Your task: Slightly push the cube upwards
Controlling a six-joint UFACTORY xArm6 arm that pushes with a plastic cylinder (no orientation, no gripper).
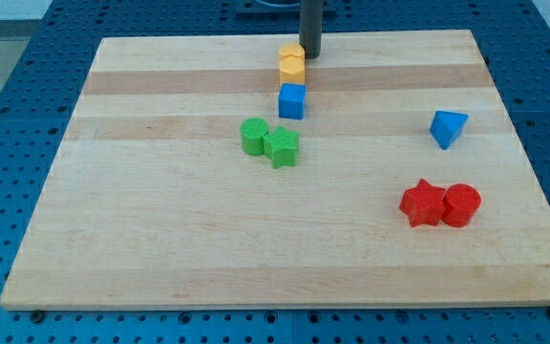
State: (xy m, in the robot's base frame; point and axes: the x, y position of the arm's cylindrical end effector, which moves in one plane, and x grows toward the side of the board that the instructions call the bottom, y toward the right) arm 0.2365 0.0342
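Note:
A blue cube sits on the wooden board, above the middle. Directly above it, touching or nearly so, stand two yellow-orange blocks: a hexagonal one and another behind it toward the view's top. My tip is at the view's top, just to the right of the upper yellow block and above and to the right of the blue cube.
A green cylinder and a green star sit together below-left of the cube. A blue triangular block lies at the right. A red star and a red cylinder sit at lower right.

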